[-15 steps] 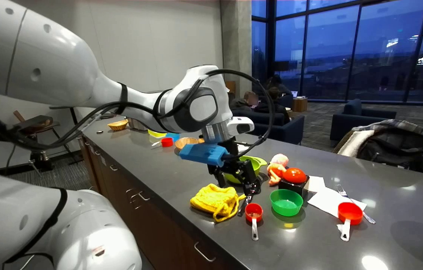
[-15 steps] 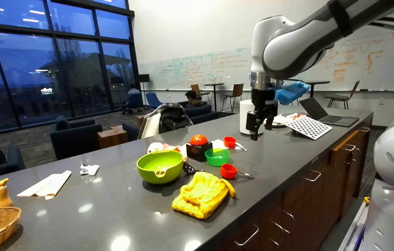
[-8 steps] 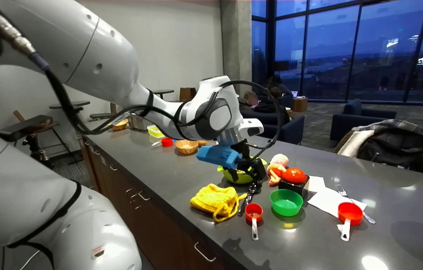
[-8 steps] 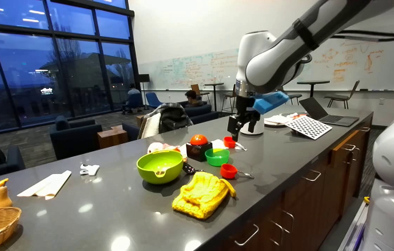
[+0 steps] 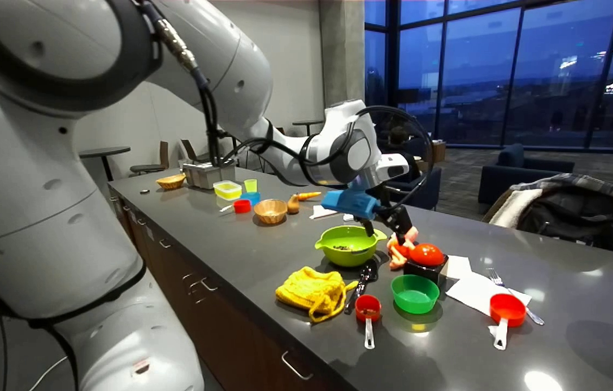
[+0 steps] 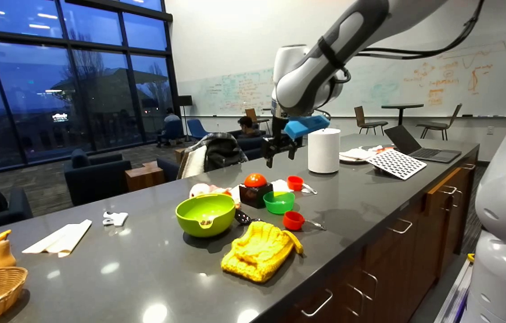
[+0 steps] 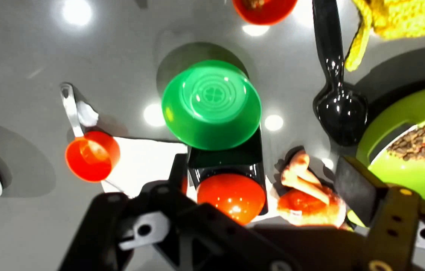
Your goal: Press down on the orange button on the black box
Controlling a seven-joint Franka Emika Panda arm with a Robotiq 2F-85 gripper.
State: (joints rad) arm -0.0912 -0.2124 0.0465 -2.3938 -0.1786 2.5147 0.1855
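Note:
The orange button [image 5: 427, 254] is a shiny dome on top of the black box [image 5: 420, 270]. The button [image 6: 255, 180] and box [image 6: 252, 196] also show in an exterior view, upright on the counter. My gripper [image 5: 385, 234] is open and empty, above the counter; in an exterior view it [image 6: 280, 160] hangs above and beyond the box. In the wrist view the button [image 7: 231, 195] appears between the open fingers [image 7: 268, 180], closer to the left finger, which covers its lower edge. The green bowl covers part of the black box [image 7: 227, 158] there.
A green bowl [image 5: 415, 296] stands against the box's near side. A pinkish-orange toy [image 7: 310, 199] lies beside the box. A lime bowl [image 5: 347, 250], black spoon [image 7: 342, 113], yellow knitted cloth [image 5: 311, 290] and red measuring cups [image 5: 367, 307] are close by. A white cylinder [image 6: 323, 150] stands farther along.
My gripper has moved across the counter toward the button and box: rightward in an exterior view, leftward and up in an exterior view. It stays open. The objects have not moved.

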